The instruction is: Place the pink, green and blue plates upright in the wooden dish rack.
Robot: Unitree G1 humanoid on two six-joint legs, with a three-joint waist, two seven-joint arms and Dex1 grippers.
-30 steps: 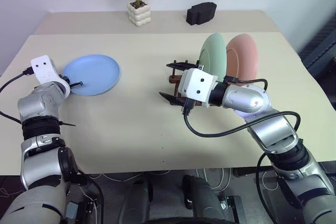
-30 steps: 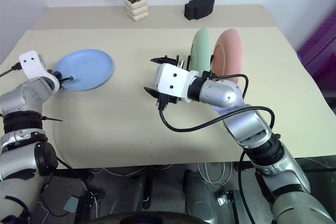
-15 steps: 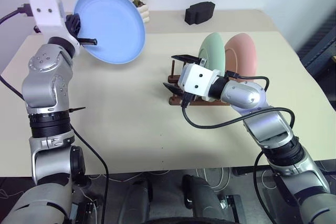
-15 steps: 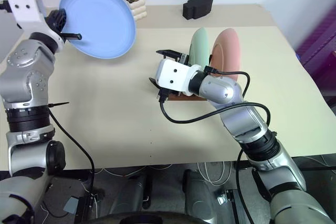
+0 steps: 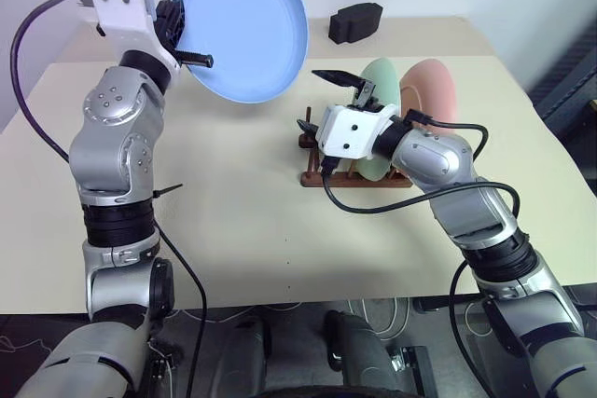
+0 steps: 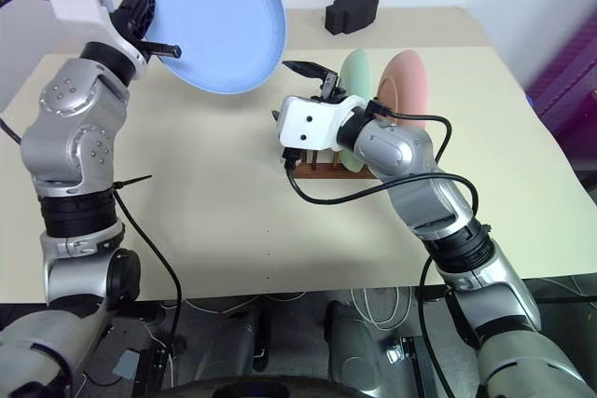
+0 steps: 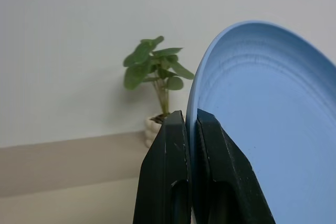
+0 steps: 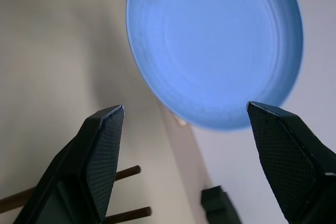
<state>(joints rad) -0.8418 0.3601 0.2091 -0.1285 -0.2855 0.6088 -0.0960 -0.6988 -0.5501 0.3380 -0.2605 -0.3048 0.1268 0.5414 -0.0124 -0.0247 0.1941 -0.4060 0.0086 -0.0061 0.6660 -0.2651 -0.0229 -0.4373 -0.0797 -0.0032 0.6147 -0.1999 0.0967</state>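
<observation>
Three plates were in view, one of each colour. The blue plate (image 5: 244,25) was held up in the air above the table (image 5: 215,202), tilted on edge, with its hollow face turned toward the right arm. The left gripper (image 5: 187,39) was clenched on its rim, the two black fingers (image 7: 168,177) pinching the edge between them. The green plate (image 5: 382,90) and the pink plate (image 5: 431,100) stood upright side by side in the one wooden rack (image 5: 354,177), green nearer the blue plate, pink behind it. A few bare pegs showed at the rack's near end.

The right gripper (image 5: 322,100) hovered just in front of the rack with its two fingers spread wide and nothing between them, pointing toward the raised blue plate.

At the far edge of the table stood one small potted plant (image 7: 157,85) in a white pot and one black blocky object (image 5: 355,21), well apart from the rack.
</observation>
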